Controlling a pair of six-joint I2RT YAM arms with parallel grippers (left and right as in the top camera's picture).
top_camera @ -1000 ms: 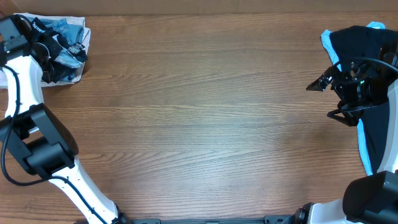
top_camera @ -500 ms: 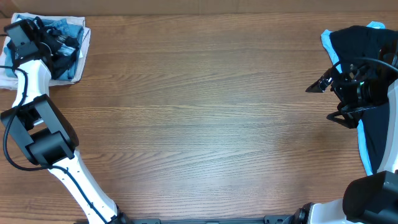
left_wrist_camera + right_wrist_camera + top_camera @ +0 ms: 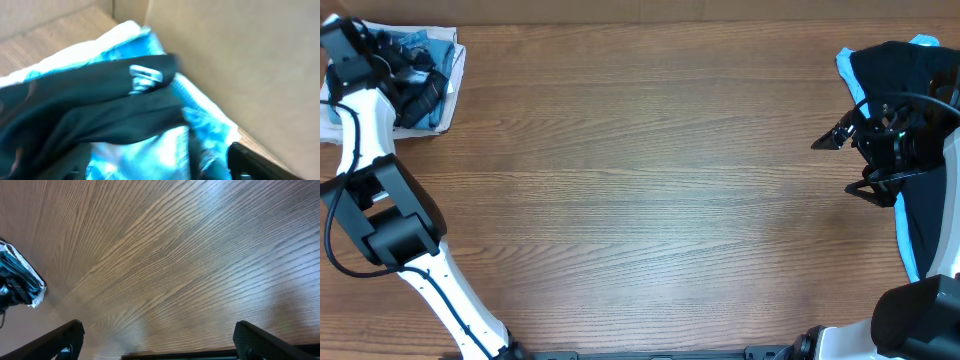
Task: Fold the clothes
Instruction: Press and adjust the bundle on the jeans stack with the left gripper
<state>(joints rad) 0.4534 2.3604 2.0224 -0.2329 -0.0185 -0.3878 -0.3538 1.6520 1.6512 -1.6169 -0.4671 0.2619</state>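
Note:
Clothes lie in two places. A bunched pile [image 3: 425, 85] of black, blue and white cloth sits at the table's far left corner; up close its black fabric [image 3: 100, 110] with a small white label rests on bright blue-white cloth [image 3: 145, 155]. My left gripper [image 3: 408, 68] [image 3: 160, 170] hovers over this pile, open, with one finger [image 3: 255, 162] at the frame's lower right and cloth below the gap. A black garment [image 3: 905, 70] lies at the right edge. My right gripper [image 3: 835, 165] [image 3: 160, 345] stands open beside it over bare wood.
The wooden table [image 3: 640, 190] stretches between the two arms. A light-blue cloth edge [image 3: 923, 42] shows under the black garment at the right. A tan cardboard wall [image 3: 240, 60] rises just behind the left pile.
My left gripper has opened and drawn back toward the far left corner, leaving the black cloth on the pile. The right arm has not moved.

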